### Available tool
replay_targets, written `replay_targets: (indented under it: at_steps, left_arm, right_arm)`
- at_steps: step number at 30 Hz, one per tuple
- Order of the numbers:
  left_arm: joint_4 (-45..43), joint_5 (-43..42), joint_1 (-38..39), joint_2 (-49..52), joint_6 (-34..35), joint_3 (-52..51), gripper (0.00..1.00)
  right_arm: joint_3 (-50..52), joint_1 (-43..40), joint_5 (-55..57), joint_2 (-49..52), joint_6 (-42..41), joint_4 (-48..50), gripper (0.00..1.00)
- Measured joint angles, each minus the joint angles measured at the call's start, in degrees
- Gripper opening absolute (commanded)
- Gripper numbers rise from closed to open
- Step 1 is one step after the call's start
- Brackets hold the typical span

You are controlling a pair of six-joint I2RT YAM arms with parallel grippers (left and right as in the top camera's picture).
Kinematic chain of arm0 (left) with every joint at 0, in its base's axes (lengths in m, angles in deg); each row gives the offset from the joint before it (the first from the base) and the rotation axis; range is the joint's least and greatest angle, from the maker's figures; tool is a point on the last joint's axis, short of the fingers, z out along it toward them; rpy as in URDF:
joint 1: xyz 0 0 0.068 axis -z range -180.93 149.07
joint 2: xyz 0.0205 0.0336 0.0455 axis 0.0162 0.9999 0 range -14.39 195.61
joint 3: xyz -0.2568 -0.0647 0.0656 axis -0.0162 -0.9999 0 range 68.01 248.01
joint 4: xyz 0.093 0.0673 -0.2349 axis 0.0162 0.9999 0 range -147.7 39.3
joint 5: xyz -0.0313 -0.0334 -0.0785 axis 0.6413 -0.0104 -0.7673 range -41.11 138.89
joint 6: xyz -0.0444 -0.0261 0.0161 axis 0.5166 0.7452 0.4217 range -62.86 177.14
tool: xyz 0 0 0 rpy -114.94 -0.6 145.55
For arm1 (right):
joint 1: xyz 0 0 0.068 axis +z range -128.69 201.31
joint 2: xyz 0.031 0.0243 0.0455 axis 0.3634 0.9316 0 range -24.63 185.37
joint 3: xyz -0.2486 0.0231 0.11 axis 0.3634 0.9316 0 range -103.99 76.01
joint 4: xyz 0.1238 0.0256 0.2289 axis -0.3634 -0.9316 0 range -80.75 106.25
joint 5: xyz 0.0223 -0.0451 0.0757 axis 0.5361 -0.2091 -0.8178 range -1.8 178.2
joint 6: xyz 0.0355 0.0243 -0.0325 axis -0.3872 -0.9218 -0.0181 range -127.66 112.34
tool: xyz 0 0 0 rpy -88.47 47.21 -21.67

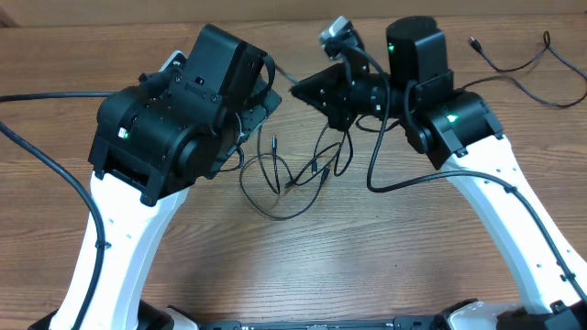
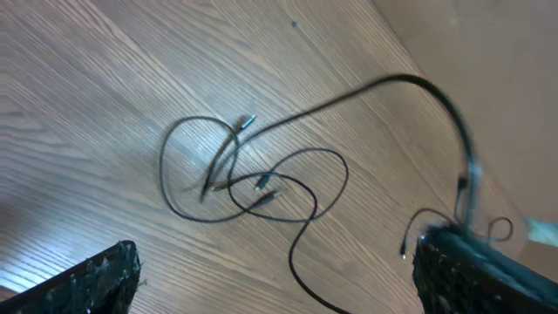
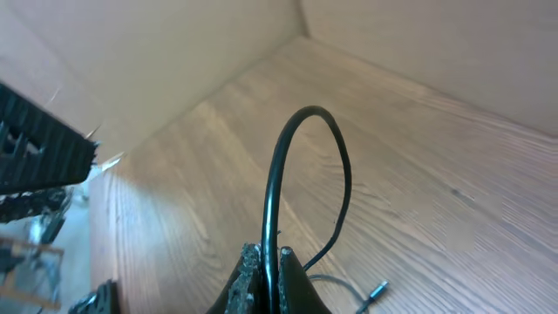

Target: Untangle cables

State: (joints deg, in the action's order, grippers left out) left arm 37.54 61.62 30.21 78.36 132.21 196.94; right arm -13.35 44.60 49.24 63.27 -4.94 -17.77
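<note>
Thin black cables (image 1: 293, 174) lie in a loose tangle of loops on the wood table between the arms, with small plug ends showing. The tangle also shows in the left wrist view (image 2: 253, 174). My right gripper (image 1: 298, 89) is above the tangle, shut on one black cable strand (image 3: 272, 218), which arcs up from its jaws (image 3: 270, 255) and falls back to the table. A plug end (image 3: 375, 292) lies beside it. My left gripper (image 2: 279, 288) is open and empty, hovering over the table near the tangle; the overhead view (image 1: 264, 105) mostly hides it under the arm.
A separate thin black cable (image 1: 518, 60) lies at the far right back. Thick black arm cables (image 1: 404, 183) run at the left (image 1: 46, 156) and over the right arm. A cardboard wall (image 1: 275, 9) bounds the back.
</note>
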Motion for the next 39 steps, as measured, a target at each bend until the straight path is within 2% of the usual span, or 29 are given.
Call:
replay_targets:
  at_steps: [4, 14, 21, 24, 31, 39]
  left_arm:
    - [1.3, 1.6, 0.0, 0.0, -0.6, 0.0, 1.00]
    - [1.3, 2.8, 0.0, 0.0, -12.7, 0.0, 1.00]
    - [1.3, 3.0, 0.0, 0.0, -15.3, 0.0, 1.00]
    - [1.3, 3.0, 0.0, 0.0, -15.5, 0.0, 1.00]
    - [1.4, 3.0, 0.0, 0.0, -15.6, 0.0, 1.00]
    - [1.4, 3.0, 0.0, 0.0, -15.6, 0.0, 1.00]
  right_arm:
    - [0.0, -1.8, 1.1, -2.4, -2.6, 0.9, 0.04]
    - [0.0, -8.3, 1.8, -12.5, -12.8, 12.3, 0.04]
    - [0.0, -10.5, 1.7, -18.4, -17.5, 17.9, 0.04]
    - [0.0, -12.2, 1.7, -19.5, -17.9, 15.4, 0.04]
    - [-0.3, -14.7, 3.0, -19.1, -14.1, 1.1, 0.04]
    - [-0.3, -16.5, 15.5, -19.1, -7.4, -10.7, 0.04]
